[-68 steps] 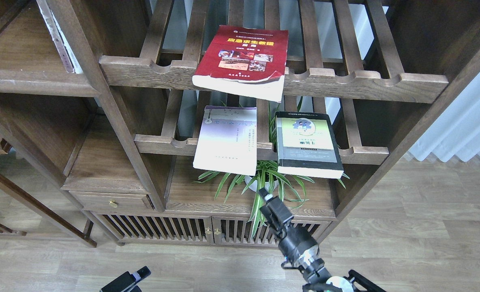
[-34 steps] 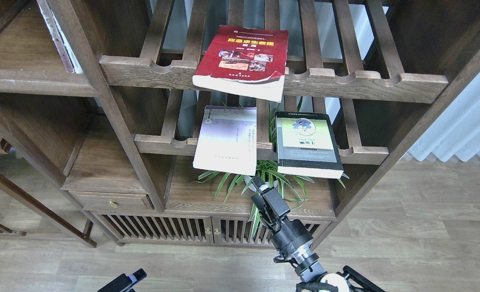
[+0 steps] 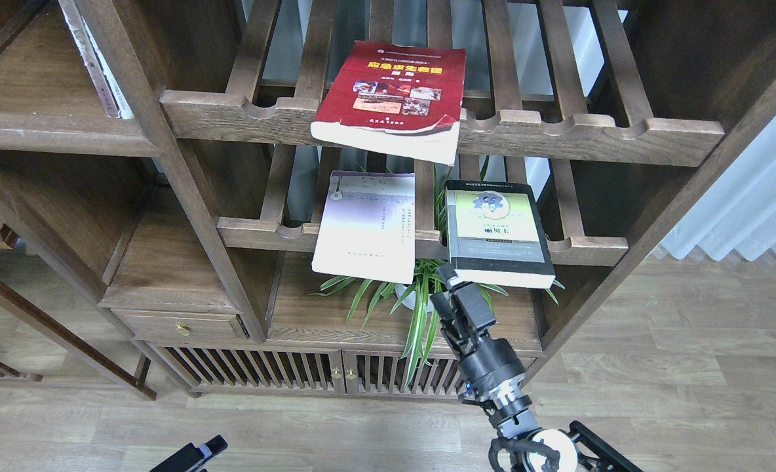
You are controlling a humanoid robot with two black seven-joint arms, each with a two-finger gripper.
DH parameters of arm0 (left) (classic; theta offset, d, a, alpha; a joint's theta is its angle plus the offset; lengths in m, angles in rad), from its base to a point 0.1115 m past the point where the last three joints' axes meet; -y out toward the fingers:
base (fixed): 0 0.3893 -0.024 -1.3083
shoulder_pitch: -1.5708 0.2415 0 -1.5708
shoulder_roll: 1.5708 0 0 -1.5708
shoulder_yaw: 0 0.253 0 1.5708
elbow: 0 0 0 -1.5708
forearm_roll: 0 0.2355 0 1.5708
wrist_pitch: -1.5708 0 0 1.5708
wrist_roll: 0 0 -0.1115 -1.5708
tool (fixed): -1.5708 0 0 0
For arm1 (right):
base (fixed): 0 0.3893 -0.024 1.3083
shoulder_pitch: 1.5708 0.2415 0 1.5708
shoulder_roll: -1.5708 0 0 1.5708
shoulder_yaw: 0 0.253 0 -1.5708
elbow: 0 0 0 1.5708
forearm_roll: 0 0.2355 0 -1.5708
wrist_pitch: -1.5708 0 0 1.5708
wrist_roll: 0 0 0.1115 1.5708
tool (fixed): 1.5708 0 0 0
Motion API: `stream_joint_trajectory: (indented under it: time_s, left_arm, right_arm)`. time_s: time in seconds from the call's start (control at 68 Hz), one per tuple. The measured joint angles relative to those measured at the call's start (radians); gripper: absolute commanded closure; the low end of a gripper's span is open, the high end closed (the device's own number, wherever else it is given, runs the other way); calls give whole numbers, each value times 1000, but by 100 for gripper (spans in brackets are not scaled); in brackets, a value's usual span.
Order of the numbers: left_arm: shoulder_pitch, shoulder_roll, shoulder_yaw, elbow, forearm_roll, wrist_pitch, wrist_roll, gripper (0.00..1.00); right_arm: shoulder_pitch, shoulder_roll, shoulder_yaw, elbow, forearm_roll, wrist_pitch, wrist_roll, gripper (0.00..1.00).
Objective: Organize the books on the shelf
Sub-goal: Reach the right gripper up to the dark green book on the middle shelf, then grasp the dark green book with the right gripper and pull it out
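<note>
Three books lie flat on slatted racks. The dark red book lies on the upper rack and overhangs its front rail. The pale lavender-white book and the yellow-green and black book lie side by side on the lower rack, both overhanging. The solid shelf board lies below them. My right gripper is just under the front left corner of the yellow-green book, dark and seen lengthwise, its two fingers apart. My left gripper barely shows at the bottom edge.
A potted spider plant stands on the solid board, right beside my right gripper. Upright posts divide the bays. Another solid board with a drawer is at the left. Slatted cabinet doors are below, then wood floor.
My right gripper has risen and moved right, from in front of the plant to just under the yellow-green book's front corner. My left gripper has moved slightly left. The books have not moved.
</note>
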Motion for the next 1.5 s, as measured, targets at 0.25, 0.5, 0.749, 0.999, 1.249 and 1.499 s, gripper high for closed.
stream_joint_trajectory:
  time_s: [0.25, 0.5, 0.749, 0.999, 1.249, 1.499]
  left_arm:
    - [-3, 1, -7, 0, 0, 0, 0, 0]
    - [-6, 7, -24, -1, 0, 0, 0, 0]
    - [-6, 8, -39, -1, -1, 0, 0, 0]
    - [-6, 8, -40, -1, -1, 0, 0, 0]
    - [-25, 7, -42, 5, -1, 0, -1, 0]
    - [-44, 10, -36, 78, -1, 0, -1, 0]
  right_arm:
    - [0, 0, 31, -4, 51, 0, 0, 29]
    - [-4, 0, 23, -5, 55, 0, 3, 61]
    - [3, 0, 30, -5, 54, 0, 21, 80]
    - [5, 0, 32, -5, 56, 0, 32, 95]
    - [-75, 0, 22, 18, 42, 1, 27, 95]
    - [-192, 0, 14, 47, 34, 1, 23, 95]
